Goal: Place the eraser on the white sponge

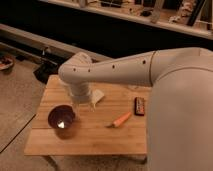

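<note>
On the wooden desk (pixel 95 140), toward its right edge, lies the eraser (pixel 139 105), a small dark bar with reddish markings, flat on the boards and touching nothing else. Well to its left, near the back middle of the desk, sits the white sponge (pixel 98 96), a pale block partly hidden behind the robot's wrist. Nearer the front, between those two, lies an orange carrot (pixel 121 120), angled with its thin tip toward the front left. A dark purple bowl (pixel 61 119) stands upright near the left front, with a bright glint inside it. The white arm (pixel 115 72) reaches in from the right across the back of the desk and bends downward. Its end effector (pixel 82 103) hangs between the sponge and the bowl, just beside the sponge and well apart from the eraser. It is partly open and has hold of nothing.
</note>
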### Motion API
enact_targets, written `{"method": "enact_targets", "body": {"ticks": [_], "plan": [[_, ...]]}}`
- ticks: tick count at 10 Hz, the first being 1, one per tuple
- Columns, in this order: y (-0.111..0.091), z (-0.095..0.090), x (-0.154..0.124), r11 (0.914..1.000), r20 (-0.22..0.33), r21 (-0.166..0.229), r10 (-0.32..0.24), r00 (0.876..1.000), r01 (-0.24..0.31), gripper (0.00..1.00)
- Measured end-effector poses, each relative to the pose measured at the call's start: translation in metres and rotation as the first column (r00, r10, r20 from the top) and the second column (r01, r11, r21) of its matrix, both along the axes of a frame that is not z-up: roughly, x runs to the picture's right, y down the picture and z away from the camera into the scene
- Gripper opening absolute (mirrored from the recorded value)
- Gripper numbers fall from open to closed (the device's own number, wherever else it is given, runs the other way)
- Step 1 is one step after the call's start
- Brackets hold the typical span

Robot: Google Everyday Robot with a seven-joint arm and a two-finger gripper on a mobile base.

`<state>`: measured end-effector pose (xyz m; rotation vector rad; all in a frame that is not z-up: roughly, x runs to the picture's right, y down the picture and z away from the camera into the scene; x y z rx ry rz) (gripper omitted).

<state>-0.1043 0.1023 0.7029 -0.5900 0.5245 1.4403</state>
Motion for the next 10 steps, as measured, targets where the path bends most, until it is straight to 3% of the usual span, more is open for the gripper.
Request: {"method": "enact_targets", "body": {"ticks": [6, 10], "plan": [[0.000, 0.000, 0.000, 1.0000, 0.001, 0.000, 0.000, 1.000, 0.000, 0.65], [-0.017, 0.034, 0.024, 1.0000, 0.004, 0.004, 0.005, 1.000, -0.005, 0.65]]}}
